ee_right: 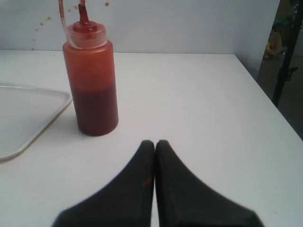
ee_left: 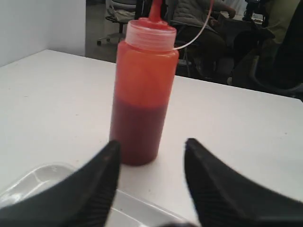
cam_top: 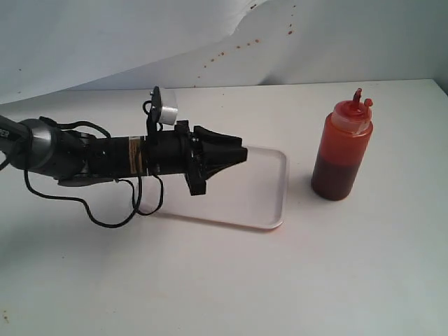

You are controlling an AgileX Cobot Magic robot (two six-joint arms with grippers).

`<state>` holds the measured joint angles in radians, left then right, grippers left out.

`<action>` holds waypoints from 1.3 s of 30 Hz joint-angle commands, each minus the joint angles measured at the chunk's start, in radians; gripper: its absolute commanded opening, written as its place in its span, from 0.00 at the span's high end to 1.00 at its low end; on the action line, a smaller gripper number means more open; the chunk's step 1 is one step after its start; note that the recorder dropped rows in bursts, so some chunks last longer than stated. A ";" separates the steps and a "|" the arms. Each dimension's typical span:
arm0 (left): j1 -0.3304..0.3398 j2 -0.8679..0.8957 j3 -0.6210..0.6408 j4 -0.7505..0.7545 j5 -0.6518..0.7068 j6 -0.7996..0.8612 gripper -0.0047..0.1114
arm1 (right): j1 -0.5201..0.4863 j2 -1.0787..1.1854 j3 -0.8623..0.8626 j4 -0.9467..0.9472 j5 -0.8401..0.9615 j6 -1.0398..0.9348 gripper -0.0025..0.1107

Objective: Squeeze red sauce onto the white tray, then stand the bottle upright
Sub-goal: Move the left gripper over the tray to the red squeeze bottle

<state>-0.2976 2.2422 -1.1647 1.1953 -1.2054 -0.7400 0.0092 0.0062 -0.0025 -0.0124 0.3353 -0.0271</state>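
The bottle (cam_top: pixel 341 150) stands upright on the table, just right of the white tray (cam_top: pixel 259 189), its thin red nozzle up and the small tethered cap hanging off it. Dark red sauce fills its lower half. No red sauce shows on the tray. My left gripper (cam_top: pixel 238 155) hovers over the tray and points at the bottle. In the left wrist view this gripper (ee_left: pixel 151 146) is open, with the bottle (ee_left: pixel 142 94) a short way beyond the tips and the tray (ee_left: pixel 38 182) below. My right gripper (ee_right: pixel 155 143) is shut and empty, apart from the bottle (ee_right: pixel 92 80) and tray (ee_right: pixel 23 113).
Reddish-brown specks (cam_top: pixel 238 47) dot the white backdrop behind the table. Black cables (cam_top: pixel 105 210) loop from the left arm onto the tabletop. The table's edge (ee_right: pixel 265 94) drops off beyond the bottle in the left wrist view. Chairs (ee_left: pixel 222 42) stand past the far edge.
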 commanded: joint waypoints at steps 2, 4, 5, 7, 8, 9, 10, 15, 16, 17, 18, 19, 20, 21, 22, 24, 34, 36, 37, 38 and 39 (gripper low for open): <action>-0.074 0.008 -0.005 -0.018 -0.016 0.009 0.10 | 0.001 -0.006 0.002 0.005 -0.002 0.002 0.98; -0.094 0.008 -0.005 -0.059 -0.016 0.009 0.06 | 0.001 -0.006 0.002 0.005 -0.002 0.002 0.98; -0.102 0.008 -0.005 -0.062 -0.016 0.009 0.06 | 0.001 -0.006 0.002 0.005 -0.002 0.002 0.98; -0.104 0.008 -0.005 -0.062 -0.016 0.009 0.06 | 0.001 -0.006 0.002 0.005 -0.002 0.002 0.98; -0.102 0.008 -0.005 -0.062 -0.016 0.009 0.06 | 0.001 -0.006 0.002 0.005 -0.002 0.002 0.98; -0.102 0.008 -0.005 -0.062 -0.016 0.009 0.06 | 0.001 -0.006 0.002 0.005 -0.002 0.002 0.98; -0.102 0.008 -0.005 -0.062 -0.016 0.009 0.06 | 0.001 -0.006 0.002 0.005 -0.002 0.002 0.98; -0.107 0.008 -0.005 -0.064 -0.016 0.009 0.06 | 0.001 -0.006 0.002 0.005 -0.002 0.002 0.98; -0.112 0.010 -0.005 -0.086 -0.016 0.009 0.06 | 0.001 -0.006 0.002 0.005 -0.002 0.002 0.98; -0.125 0.015 -0.005 -0.119 -0.008 0.017 0.06 | 0.001 -0.006 0.002 0.005 -0.002 0.002 0.98; -0.140 0.021 -0.005 -0.162 0.029 0.038 0.06 | 0.001 -0.006 0.002 0.005 -0.002 0.002 0.98; -0.155 0.029 -0.005 -0.197 0.056 0.067 0.06 | 0.001 -0.006 0.002 0.005 -0.002 0.002 0.98; -0.176 0.043 -0.007 -0.241 0.081 0.110 0.06 | 0.001 -0.006 0.002 0.005 -0.002 0.002 0.98; -0.199 0.056 -0.016 -0.272 0.104 0.148 0.06 | 0.001 -0.006 0.002 0.005 -0.002 0.002 0.98; -0.222 0.071 -0.027 -0.291 0.119 0.181 0.06 | 0.001 -0.006 0.002 0.005 -0.002 0.002 0.98; -0.266 0.104 -0.065 -0.340 0.181 0.221 0.06 | 0.001 -0.006 0.002 0.005 -0.002 0.002 0.98; -0.366 0.266 -0.345 -0.411 0.361 0.217 0.06 | 0.001 -0.006 0.002 0.005 -0.002 0.002 0.98; -0.375 0.294 -0.394 -0.432 0.378 0.217 0.06 | 0.001 -0.006 0.002 0.005 -0.002 0.002 0.98; -0.377 0.310 -0.415 -0.451 0.380 0.217 0.06 | 0.001 -0.006 0.002 0.005 -0.002 0.002 0.98; -0.377 0.322 -0.430 -0.469 0.380 0.217 0.06 | 0.001 -0.006 0.002 0.005 -0.002 0.002 0.98; -0.379 0.334 -0.448 -0.492 0.380 0.217 0.06 | 0.001 -0.006 0.002 0.005 -0.002 0.002 0.98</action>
<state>-0.6690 2.5475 -1.5662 0.7653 -0.8381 -0.5276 0.0092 0.0062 -0.0025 -0.0124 0.3353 -0.0271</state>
